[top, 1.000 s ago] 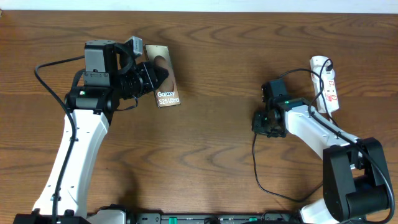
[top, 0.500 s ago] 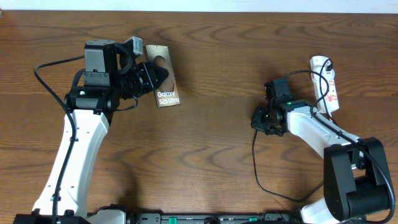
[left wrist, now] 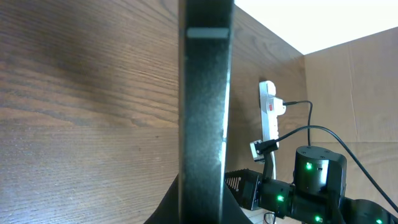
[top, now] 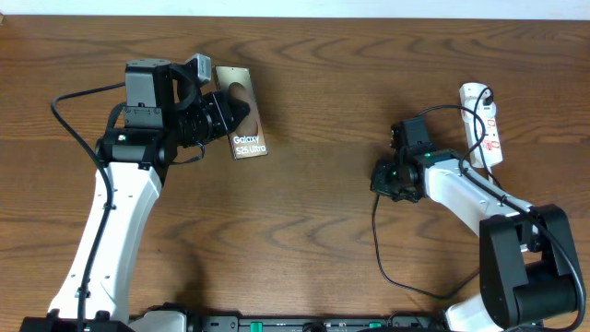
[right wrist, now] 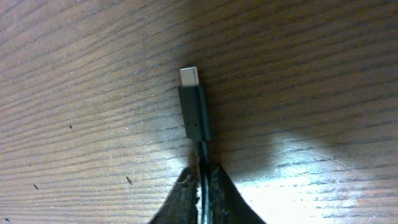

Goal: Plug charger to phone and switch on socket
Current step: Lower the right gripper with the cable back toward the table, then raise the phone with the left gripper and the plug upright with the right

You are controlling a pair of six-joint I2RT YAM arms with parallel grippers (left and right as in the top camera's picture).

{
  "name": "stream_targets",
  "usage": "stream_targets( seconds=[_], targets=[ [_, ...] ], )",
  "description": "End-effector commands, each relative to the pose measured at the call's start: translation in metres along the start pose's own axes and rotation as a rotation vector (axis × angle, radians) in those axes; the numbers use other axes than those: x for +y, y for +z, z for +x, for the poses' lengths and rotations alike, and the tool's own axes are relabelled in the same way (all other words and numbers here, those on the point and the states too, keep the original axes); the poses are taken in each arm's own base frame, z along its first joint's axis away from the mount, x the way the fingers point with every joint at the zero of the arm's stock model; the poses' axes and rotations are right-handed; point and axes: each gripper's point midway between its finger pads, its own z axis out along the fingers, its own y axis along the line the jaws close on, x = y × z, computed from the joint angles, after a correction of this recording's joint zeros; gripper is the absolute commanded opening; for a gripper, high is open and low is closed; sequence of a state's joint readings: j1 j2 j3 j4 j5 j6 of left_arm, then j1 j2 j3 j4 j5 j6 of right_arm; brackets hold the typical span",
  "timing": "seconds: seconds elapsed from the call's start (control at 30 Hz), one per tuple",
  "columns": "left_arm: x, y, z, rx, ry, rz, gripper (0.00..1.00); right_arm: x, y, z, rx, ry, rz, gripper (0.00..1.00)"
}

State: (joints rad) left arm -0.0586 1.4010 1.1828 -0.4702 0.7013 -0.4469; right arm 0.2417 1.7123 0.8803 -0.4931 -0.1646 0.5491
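Observation:
The phone [top: 247, 134] is a bronze-grey slab with white "Galaxy S25 Ultra" text, at the back left of the table. My left gripper [top: 230, 115] is shut on its left edge. In the left wrist view the phone [left wrist: 204, 93] shows edge-on as a dark upright bar. My right gripper [top: 387, 180] is shut on the charger cable [top: 376, 231], low over the table. In the right wrist view the fingers [right wrist: 202, 186] pinch the cable just behind the connector tip [right wrist: 194, 109], which points away from them. The white socket [top: 484, 124] lies at the back right with a black plug [top: 480, 95] in it.
The thin cable loops from my right gripper toward the table's front edge. The socket [left wrist: 268, 115] and my right arm [left wrist: 311, 186] also show in the left wrist view. Bare wooden table [top: 313, 203] lies between the phone and my right gripper.
My right gripper has closed on the cable. The left arm and phone have not moved.

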Motion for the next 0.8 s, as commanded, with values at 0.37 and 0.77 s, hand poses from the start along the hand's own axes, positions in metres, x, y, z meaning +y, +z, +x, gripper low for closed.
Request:
stream_targets(
  seconds=[0.37, 0.77],
  targets=[
    [-0.059, -0.023, -0.017, -0.056, 0.106, 0.242, 0.07, 0.071, -0.08, 0.013, 0.022, -0.413, -0.767, 0.01],
    [-0.11, -0.043, -0.021, -0.045, 0.203, 0.49, 0.07, 0.112, -0.182, 0.048, -0.013, -0.614, -1.38, 0.01]
  ],
)
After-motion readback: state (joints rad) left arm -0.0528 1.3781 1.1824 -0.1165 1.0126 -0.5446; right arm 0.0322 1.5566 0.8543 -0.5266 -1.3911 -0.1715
